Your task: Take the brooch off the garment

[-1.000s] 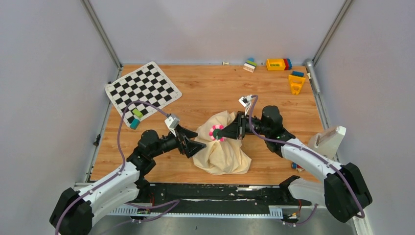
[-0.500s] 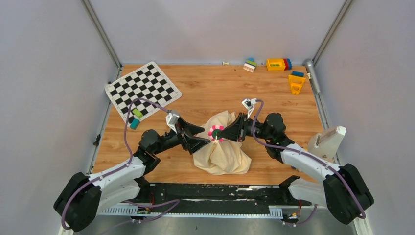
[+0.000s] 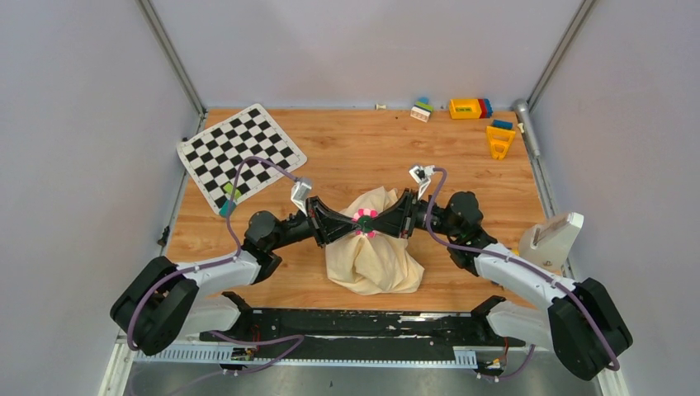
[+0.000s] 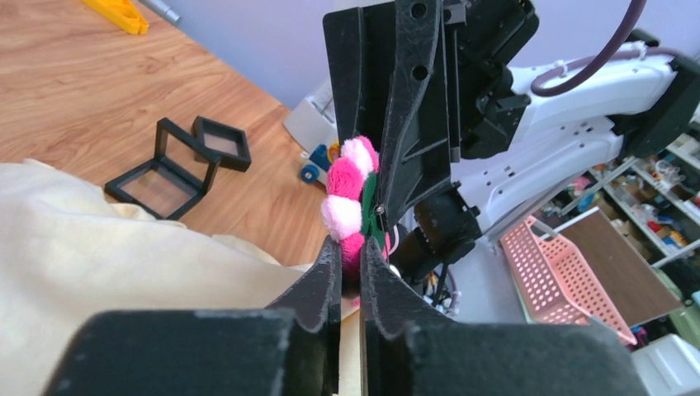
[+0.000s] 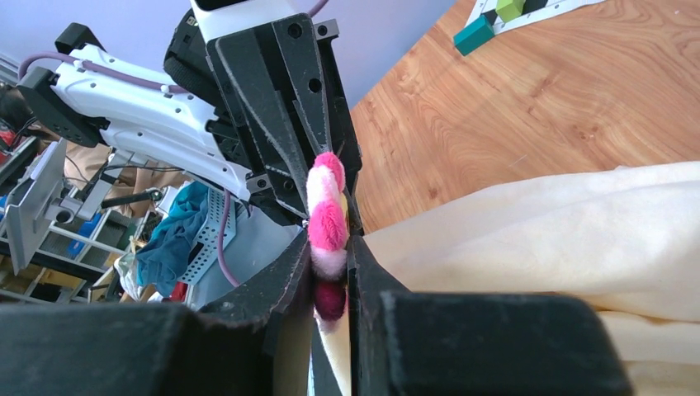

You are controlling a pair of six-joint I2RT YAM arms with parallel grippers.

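The brooch [image 3: 364, 223], a small pink-petalled flower, stands on edge above the crumpled cream garment [image 3: 376, 262] at the table's middle. My left gripper [image 3: 354, 223] reaches it from the left, and my right gripper [image 3: 376, 221] reaches it from the right. In the left wrist view the left gripper [image 4: 350, 252] is shut on a lower magenta petal of the brooch [image 4: 347, 191], green backing toward the right arm. In the right wrist view the right gripper [image 5: 331, 268] is shut on the brooch [image 5: 327, 216], with a fold of garment [image 5: 536, 239] beside its fingers.
A checkerboard mat [image 3: 240, 153] lies at the back left with a teal block [image 3: 226, 209] at its near corner. Toy blocks [image 3: 466, 108] and a yellow piece [image 3: 499, 140] sit at the back right. Black square frames [image 4: 177, 161] and a white device [image 3: 551, 239] are at the right.
My left arm has swung right to the brooch and its open jaws have closed on it. The right gripper has kept its hold with little movement.
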